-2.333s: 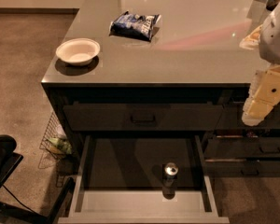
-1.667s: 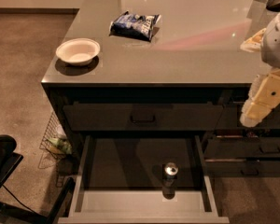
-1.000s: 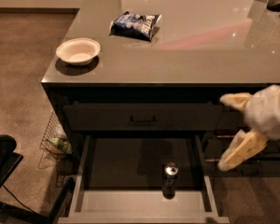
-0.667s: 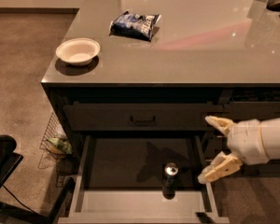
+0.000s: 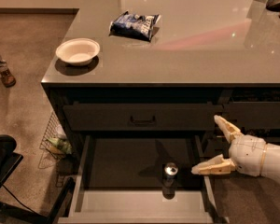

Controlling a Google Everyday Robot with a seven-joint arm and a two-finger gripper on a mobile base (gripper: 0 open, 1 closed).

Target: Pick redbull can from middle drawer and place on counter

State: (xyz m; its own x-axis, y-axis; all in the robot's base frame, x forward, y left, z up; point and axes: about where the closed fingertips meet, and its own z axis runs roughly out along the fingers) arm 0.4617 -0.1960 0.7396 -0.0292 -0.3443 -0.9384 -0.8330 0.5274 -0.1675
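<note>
- The gripper (image 5: 215, 146), lower than before, hangs below the counter's (image 5: 200, 50) front edge, fingers (image 5: 210, 168) spread.
- The redbull can (image 5: 171, 171) stands upright in the middle drawer (image 5: 126, 160), beside it.

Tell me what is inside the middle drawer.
Only the redbull can, upright on the middle drawer floor, right of centre. The open gripper hangs over the right wall, clear of the can. The rear, under the shut drawer above, is hidden.

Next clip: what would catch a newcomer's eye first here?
The white gripper, fingers spread open, hangs at the right edge of the open middle drawer, beside the upright redbull can on its floor. Above, the glossy counter carries a white bowl at left and a blue snack bag.
</note>
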